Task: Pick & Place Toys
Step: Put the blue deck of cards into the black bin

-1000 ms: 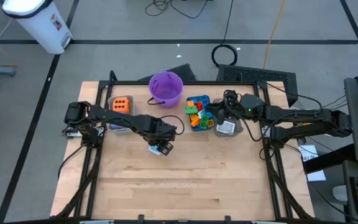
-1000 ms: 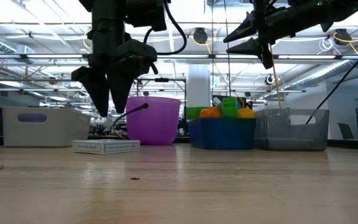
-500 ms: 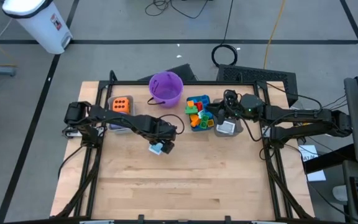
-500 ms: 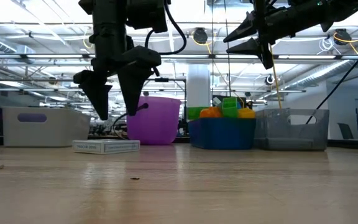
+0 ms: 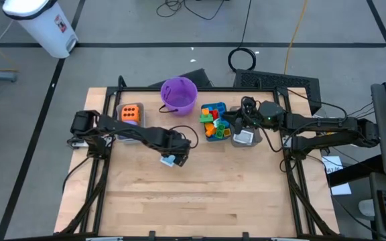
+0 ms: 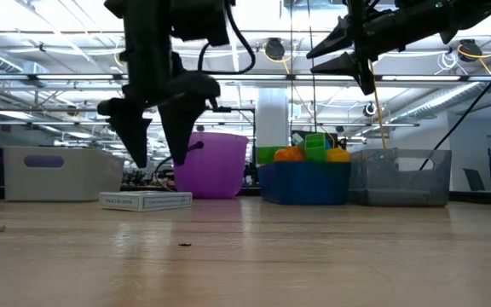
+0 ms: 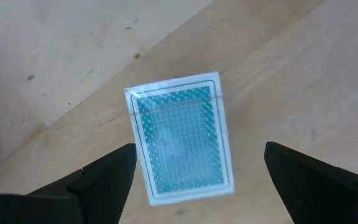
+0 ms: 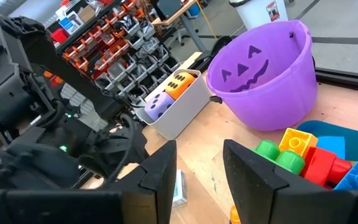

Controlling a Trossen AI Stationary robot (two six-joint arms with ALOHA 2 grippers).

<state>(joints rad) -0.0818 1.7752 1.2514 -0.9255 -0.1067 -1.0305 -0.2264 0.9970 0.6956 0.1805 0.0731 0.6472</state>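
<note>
A flat teal-patterned card pack [image 7: 182,137] lies face-flat on the wooden table [image 5: 200,194], left of the middle; the low view shows the pack [image 6: 146,201] too. My left gripper [image 6: 158,158] hangs above it, pointing down and open, with one finger on each side and clear of the pack. My right gripper [image 8: 197,168] is raised and level near the blue bin of bright bricks [image 5: 213,122]. It is open, with nothing between its fingers. Orange and purple dice [image 8: 169,90] sit in the grey bin [image 5: 130,114].
The purple bucket [image 5: 179,95] stands at the far edge between the grey bin and the blue bin. A clear bin [image 5: 244,137] stands right of the blue bin. The near half of the table is bare wood.
My left gripper has opened wide above the card pack and has stayed in place. The pack lies where it did on the table.
</note>
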